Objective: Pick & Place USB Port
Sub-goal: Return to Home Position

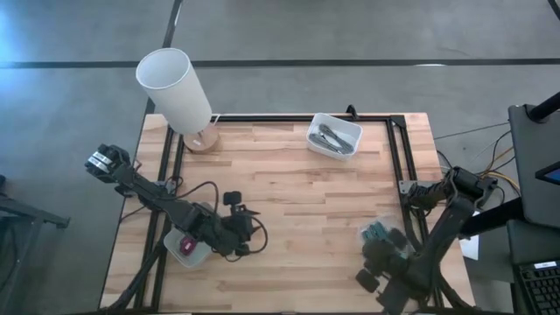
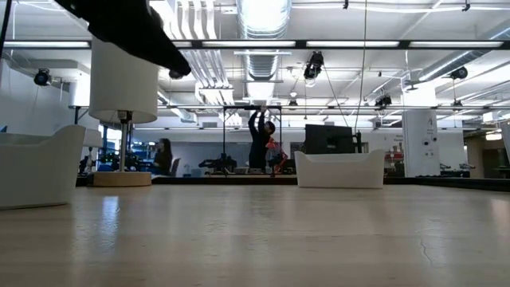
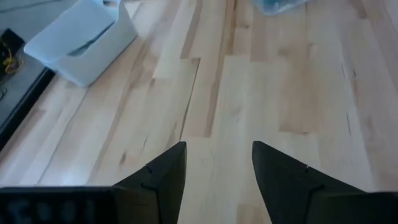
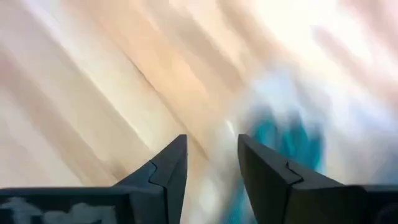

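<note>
Blue cables (image 1: 378, 232) lie in the transparent bin (image 1: 361, 238) at the near right, and a red cable (image 1: 186, 247) in the small bin (image 1: 173, 241) at the near left. Sorting looks finished; only parking the arms seems left. The left gripper (image 3: 217, 149) hangs over bare table (image 3: 249, 81), fingers apart, empty. The right gripper (image 4: 211, 144), beside the transparent bin, is likewise spread and holds nothing.

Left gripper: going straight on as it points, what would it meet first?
Most likely bare tabletop: the open left gripper aims at wood between the white bin and the transparent bin. Beyond that, the transparent bin lies nearest its line; depth unclear.
</note>
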